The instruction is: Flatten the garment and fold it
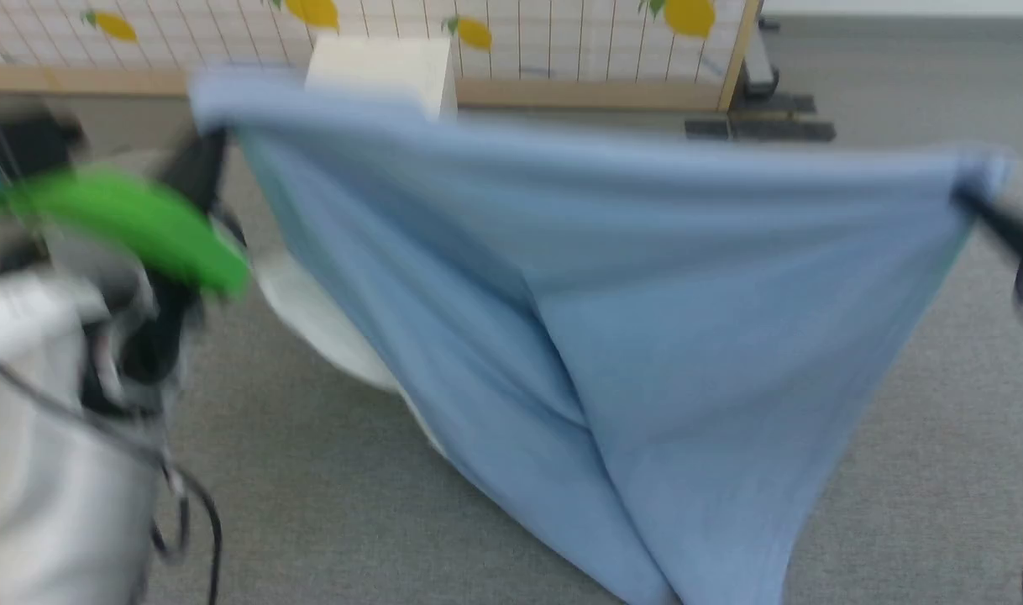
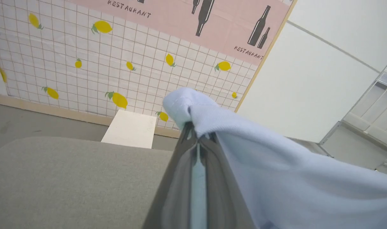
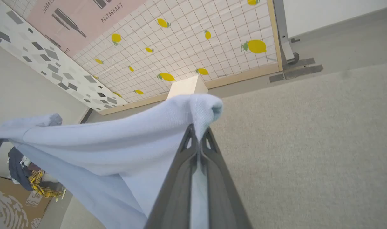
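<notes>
Above the grey surface (image 1: 898, 437), the garment (image 1: 646, 336) hangs spread between both grippers.
At left, the left gripper (image 2: 196, 135) has its fingers closed tight on one top corner. The blue cloth stretches across and sags to a point. At right, the right gripper (image 3: 198, 136) pinches the other corner.

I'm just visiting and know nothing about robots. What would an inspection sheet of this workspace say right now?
Surface: grey fabric-covered table.
Job's things: light blue garment, lifted and stretched between both pincers, hanging down to a point.
Clutter: white block beyond the table; clothes heap on a cardboard box.
Pincers: left pincer shut on one garment corner; right pincer shut on another.
Cables: dark cable looping beside the left forearm.
Surroundings: lemon-patterned screen, white wall.
</notes>
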### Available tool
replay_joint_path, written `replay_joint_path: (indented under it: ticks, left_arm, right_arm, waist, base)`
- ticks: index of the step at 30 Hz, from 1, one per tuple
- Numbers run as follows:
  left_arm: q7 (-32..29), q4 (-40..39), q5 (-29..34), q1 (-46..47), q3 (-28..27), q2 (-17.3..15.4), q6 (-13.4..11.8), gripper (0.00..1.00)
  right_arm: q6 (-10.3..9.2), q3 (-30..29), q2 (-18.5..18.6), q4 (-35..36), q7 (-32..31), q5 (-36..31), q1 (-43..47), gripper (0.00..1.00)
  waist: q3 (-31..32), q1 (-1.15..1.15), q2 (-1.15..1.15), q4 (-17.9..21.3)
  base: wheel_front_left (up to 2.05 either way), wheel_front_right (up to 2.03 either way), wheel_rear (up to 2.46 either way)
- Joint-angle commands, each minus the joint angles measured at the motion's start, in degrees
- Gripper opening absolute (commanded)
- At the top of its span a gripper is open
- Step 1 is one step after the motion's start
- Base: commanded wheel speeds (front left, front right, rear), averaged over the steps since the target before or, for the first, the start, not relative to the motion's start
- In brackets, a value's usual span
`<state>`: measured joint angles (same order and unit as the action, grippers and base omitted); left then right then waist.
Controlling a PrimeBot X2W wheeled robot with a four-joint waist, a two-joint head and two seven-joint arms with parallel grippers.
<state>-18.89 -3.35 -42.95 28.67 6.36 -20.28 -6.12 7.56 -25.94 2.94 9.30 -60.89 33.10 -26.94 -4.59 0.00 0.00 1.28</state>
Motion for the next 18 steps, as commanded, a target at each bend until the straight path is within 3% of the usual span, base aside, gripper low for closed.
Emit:
replay_joint_path:
  ticks: [1,7,13,18]
  left_arm:
    - [-0.43,2.21,0.99,5.02,-0.14,-1.08,0.18,0.0]
    - [0.01,13.64,6.65,27.36,0.81,-4.2,0.27,0.0]
    - [4.81,22.79,14.39,45.16,3.37,-5.45,-1.04,0.0]
    - [11.78,26.62,20.29,56.2,5.08,-5.1,-3.3,0.0]
  right_arm:
    - [-0.08,-0.2,-0.05,-1.45,-0.3,-0.92,-4.89,0.0]
    - [-0.08,-1.59,-0.05,-12.63,3.36,-5.52,-27.73,0.0]
    - [-0.08,-1.64,-0.06,-24.01,13.72,-15.26,-47.19,0.0]
    - [-0.08,-2.15,-0.06,-30.06,23.92,-20.74,-57.98,0.0]
  waist:
    - [-5.01,0.0,0.0,-0.47]
    - [-13.16,0.0,0.0,1.15]
    - [-19.48,0.0,0.0,1.56]
    - [-22.69,0.0,0.0,1.07]
  base:
    - [0.0,0.0,0.0]
    - [0.0,0.0,0.0]
    - [0.0,0.0,0.0]
    - [0.0,0.0,0.0]
